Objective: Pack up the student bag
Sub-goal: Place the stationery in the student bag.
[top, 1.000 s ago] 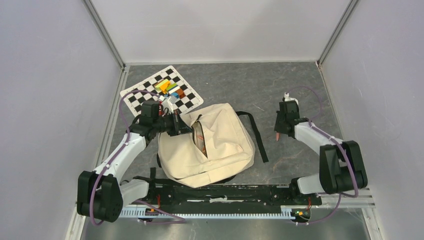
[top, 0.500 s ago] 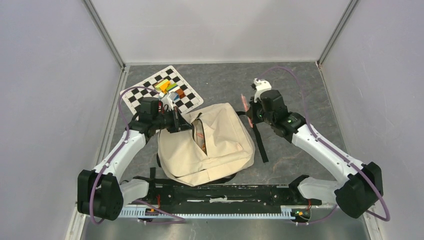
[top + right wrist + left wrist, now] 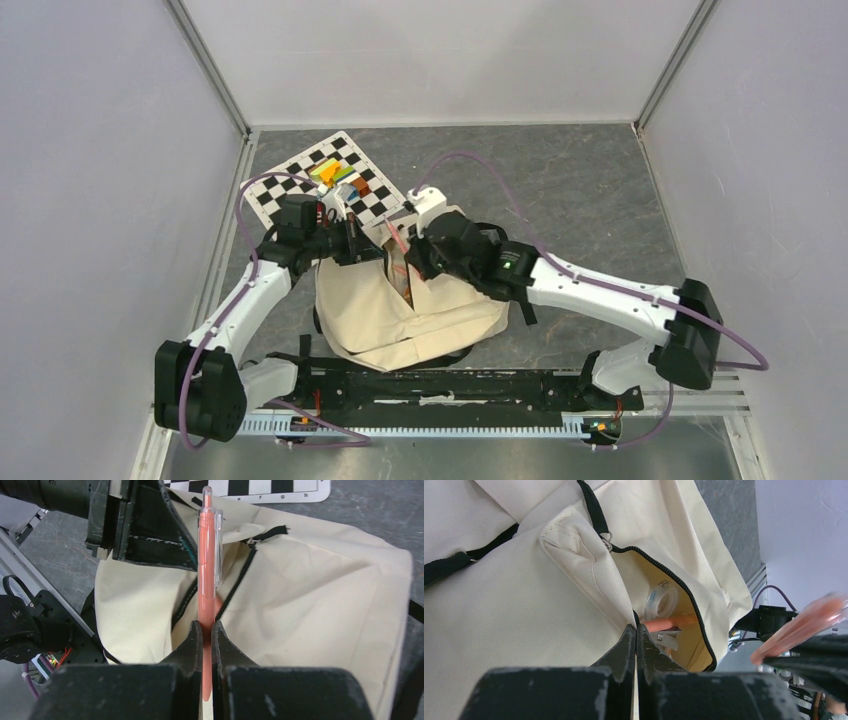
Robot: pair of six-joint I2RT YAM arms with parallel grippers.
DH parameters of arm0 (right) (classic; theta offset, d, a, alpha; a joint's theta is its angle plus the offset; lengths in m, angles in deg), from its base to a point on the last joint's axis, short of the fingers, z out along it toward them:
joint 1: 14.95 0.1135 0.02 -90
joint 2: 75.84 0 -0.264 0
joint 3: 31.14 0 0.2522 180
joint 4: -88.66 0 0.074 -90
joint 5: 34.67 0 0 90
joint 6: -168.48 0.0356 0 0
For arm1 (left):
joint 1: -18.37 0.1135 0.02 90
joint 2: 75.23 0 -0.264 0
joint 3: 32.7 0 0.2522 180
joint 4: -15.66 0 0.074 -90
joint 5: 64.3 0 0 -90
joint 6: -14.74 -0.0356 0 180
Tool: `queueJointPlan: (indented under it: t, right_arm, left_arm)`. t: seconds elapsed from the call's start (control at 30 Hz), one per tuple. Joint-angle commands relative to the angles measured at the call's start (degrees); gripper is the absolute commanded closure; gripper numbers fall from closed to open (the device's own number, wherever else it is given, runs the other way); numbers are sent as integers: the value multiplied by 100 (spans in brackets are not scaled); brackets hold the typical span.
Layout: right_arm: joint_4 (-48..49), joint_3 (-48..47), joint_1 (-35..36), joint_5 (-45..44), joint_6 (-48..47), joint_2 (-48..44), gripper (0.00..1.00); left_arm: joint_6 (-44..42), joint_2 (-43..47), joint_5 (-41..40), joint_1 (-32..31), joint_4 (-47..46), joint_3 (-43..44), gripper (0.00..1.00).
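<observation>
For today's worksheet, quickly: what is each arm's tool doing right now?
Left tool: closed on the student bag, at its opening's edge.
Right tool: closed on an orange pen.

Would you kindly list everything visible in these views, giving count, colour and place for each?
student bag: one, cream with black trim, mid-table, pocket unzipped
pen: one, salmon-orange, held above the bag's opening
second pen: one, orange, inside the pocket
tape roll: one, clear, inside the pocket
checkerboard: one, black-and-white, far left of the table
blocks: several, multicoloured, on the checkerboard
table: one, dark grey
left gripper: one, black, shut on the bag's pocket edge
right gripper: one, black, shut on the pen
</observation>
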Motion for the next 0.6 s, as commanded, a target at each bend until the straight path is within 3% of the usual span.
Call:
queueJointPlan:
  t: [0.0,0.57]
  right_arm:
    - [463,-475,335,-798,123,382,100]
    - [1028,-310,926,-2397,695,1206,100]
  left_arm:
    - [-311,269,-229,70,-287,130,98]
    - [-329,373,-249,70,-280,112,98]
